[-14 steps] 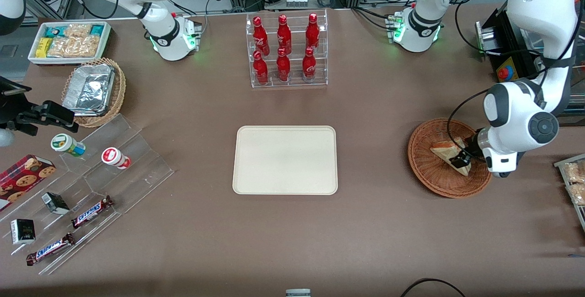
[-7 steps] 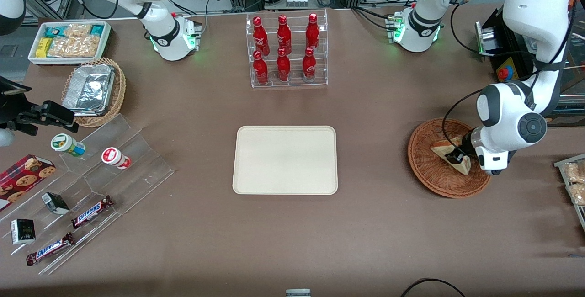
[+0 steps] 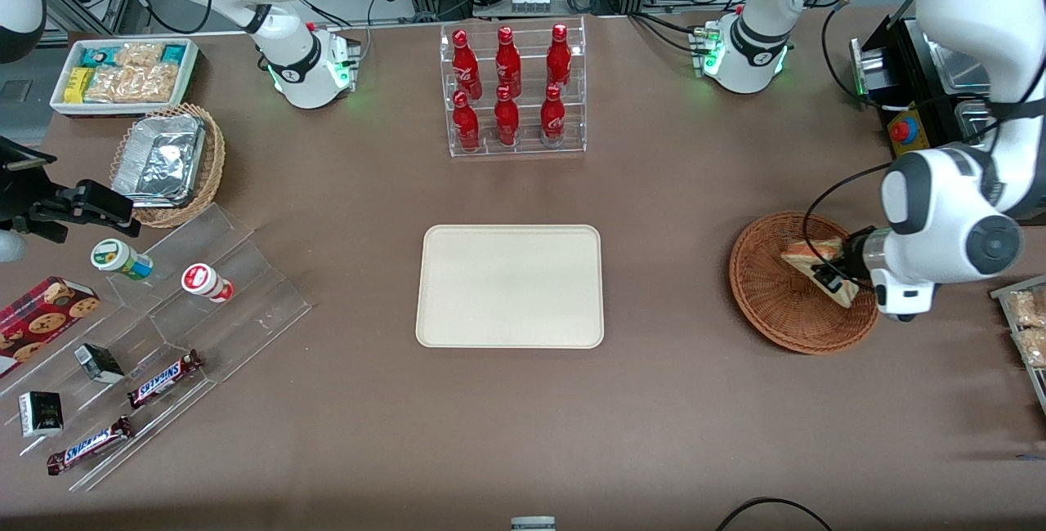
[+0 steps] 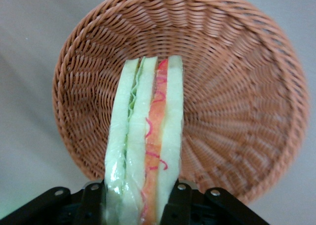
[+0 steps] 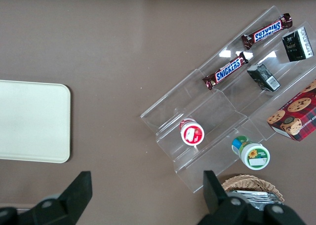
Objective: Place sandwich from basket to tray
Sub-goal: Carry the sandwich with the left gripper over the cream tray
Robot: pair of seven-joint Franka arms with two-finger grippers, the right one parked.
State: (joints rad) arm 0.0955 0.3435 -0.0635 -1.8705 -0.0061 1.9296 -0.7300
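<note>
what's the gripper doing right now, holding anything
Gripper: jaws shut on the sandwich, holding it edge-up above the basket.

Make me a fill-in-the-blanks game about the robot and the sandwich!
1. The claw is shut on the ____.
2. The sandwich hangs above the round woven ____.
3. The cream tray has ____ lying on it.
4. The clear rack holds six red ____.

Missing words: sandwich; basket; nothing; bottles
</note>
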